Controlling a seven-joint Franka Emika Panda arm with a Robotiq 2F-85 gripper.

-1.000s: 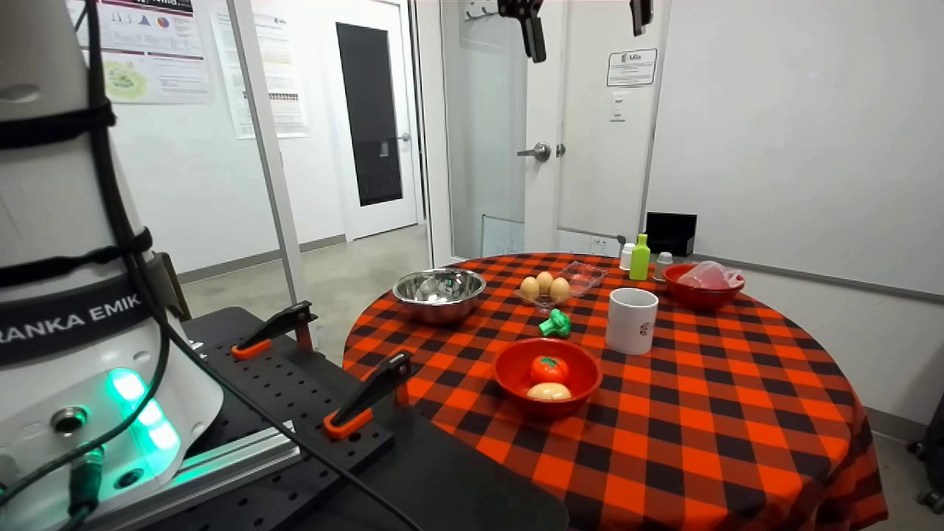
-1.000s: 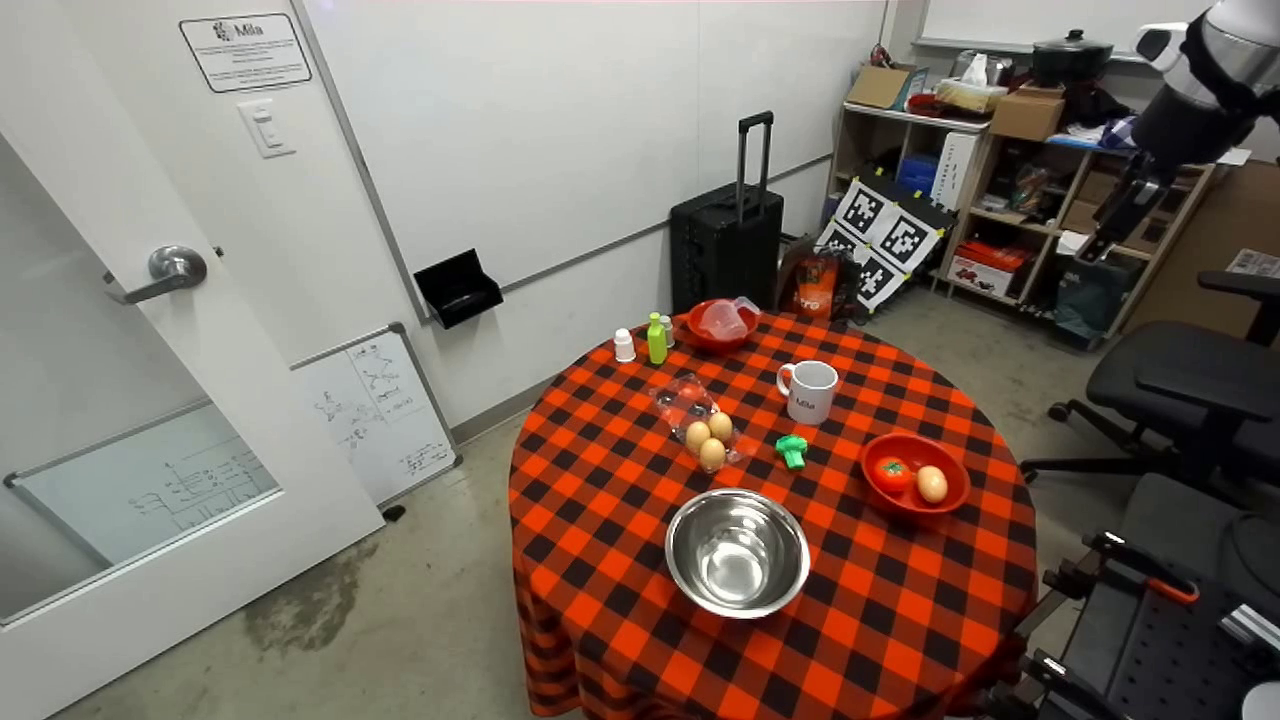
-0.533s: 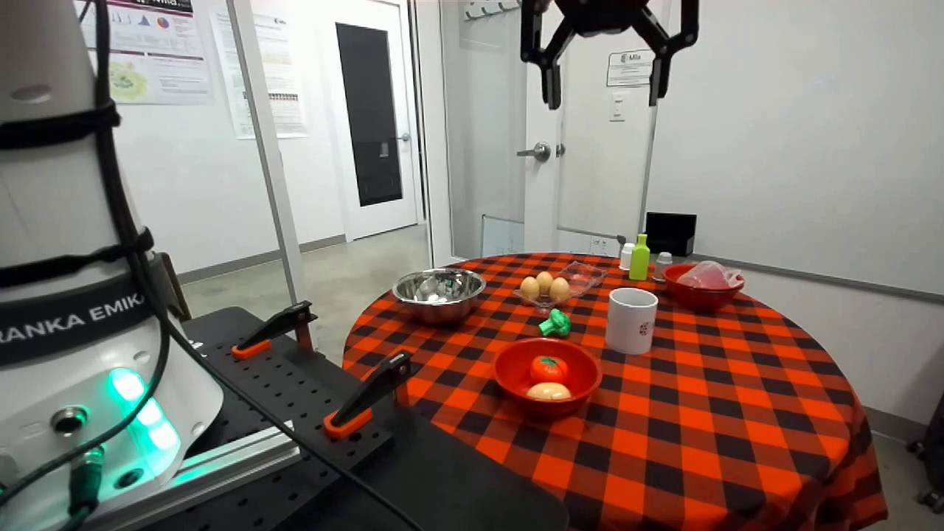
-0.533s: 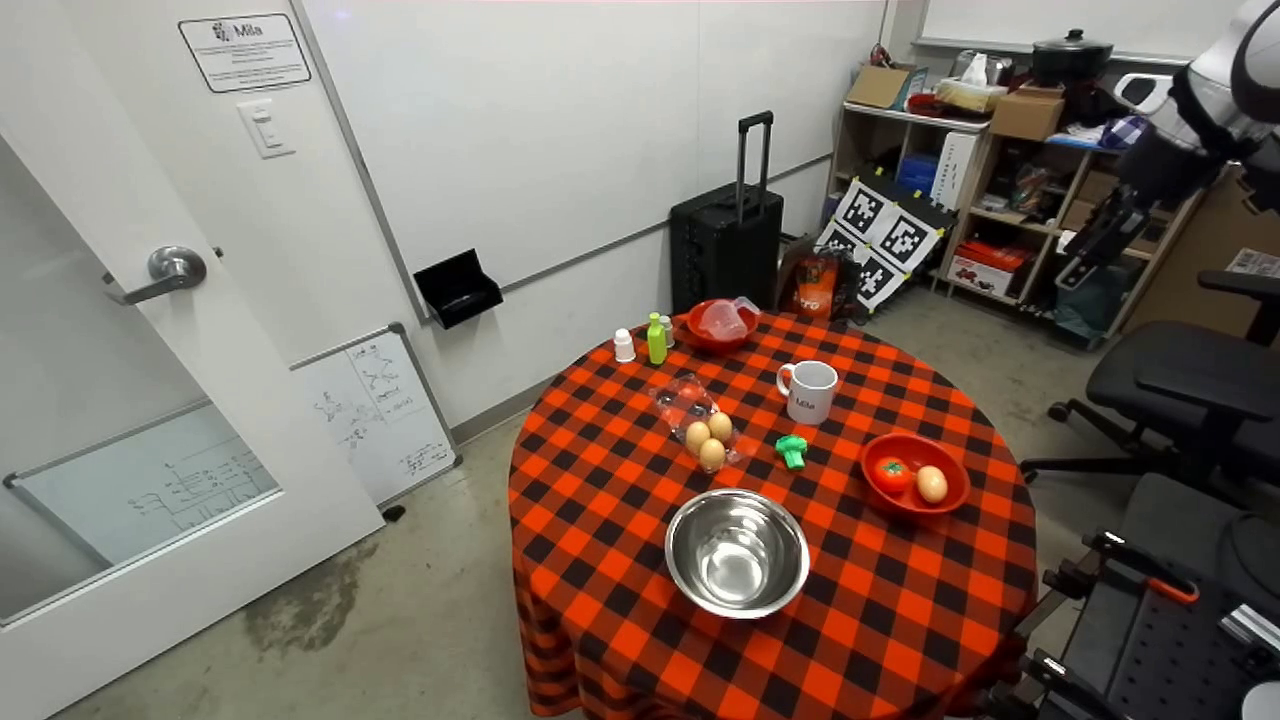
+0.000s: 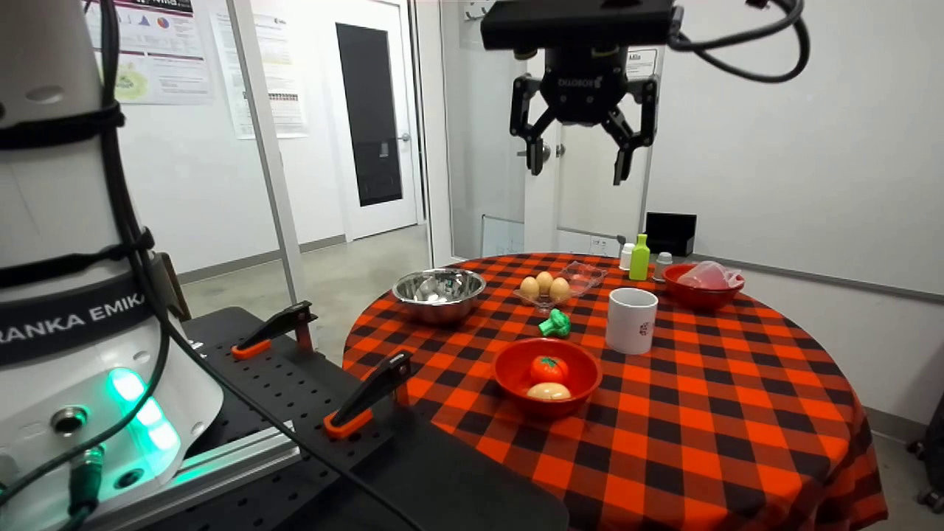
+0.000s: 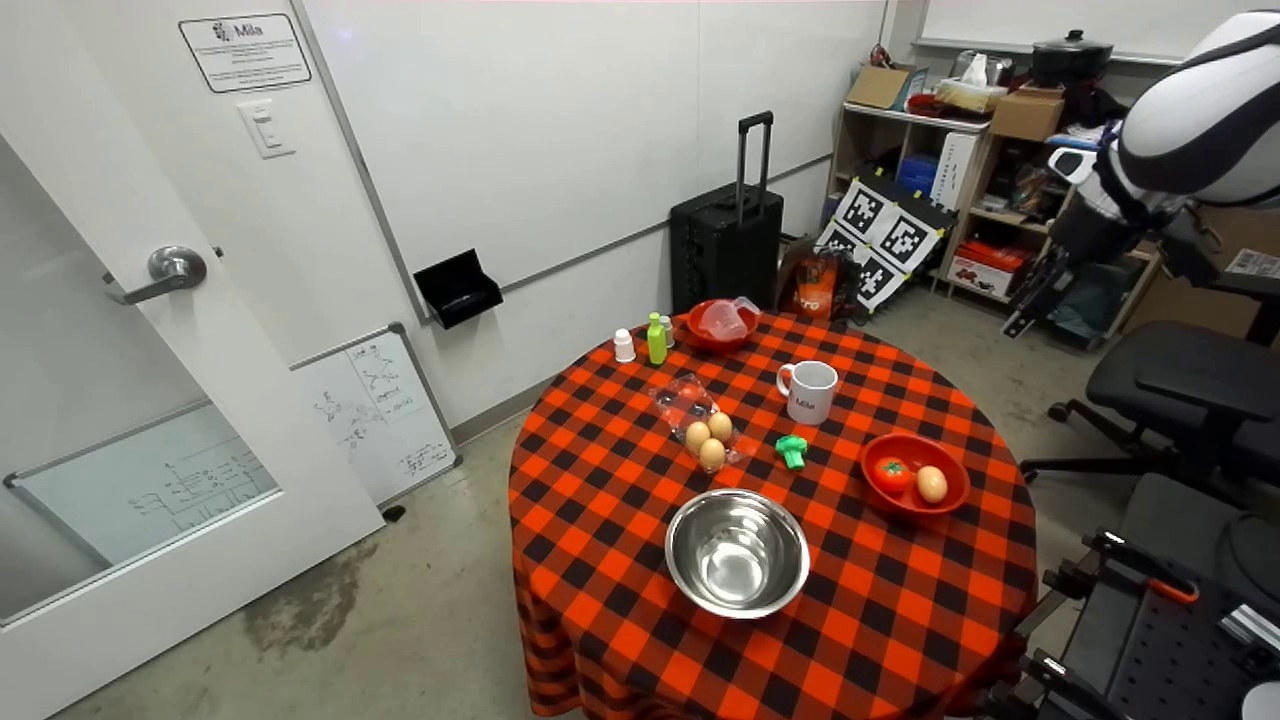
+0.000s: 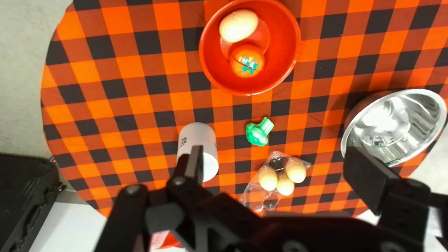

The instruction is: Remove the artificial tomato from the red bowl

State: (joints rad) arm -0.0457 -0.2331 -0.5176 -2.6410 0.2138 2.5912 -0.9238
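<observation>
The red bowl (image 5: 585, 363) stands on the table in both exterior views, here too (image 6: 925, 448), and at the top of the wrist view (image 7: 281, 59). The artificial tomato (image 5: 549, 369), round and orange-red with a green star-shaped top, lies inside it, also seen in an exterior view (image 6: 892, 474) and the wrist view (image 7: 247, 61). A tan egg (image 7: 239, 25) lies beside the tomato in the bowl. My gripper (image 5: 578, 169) is open and empty, pointing down high above the table. Its fingertips also show in an exterior view (image 6: 1018, 322) and spread wide in the wrist view (image 7: 278, 161).
A white mug (image 5: 632, 321) and green broccoli (image 5: 555, 323) stand near the bowl. A steel bowl (image 6: 737, 553) and a clear carton with eggs (image 6: 712, 440) are further off. A second red bowl (image 5: 703, 296), a green bottle (image 5: 639, 258) and shakers stand at the table's far edge.
My gripper has come down from the top edge into view in an exterior view, and moved lower, closer to the table, in both, and left in the other. It stays open. The tomato and bowl have not moved.
</observation>
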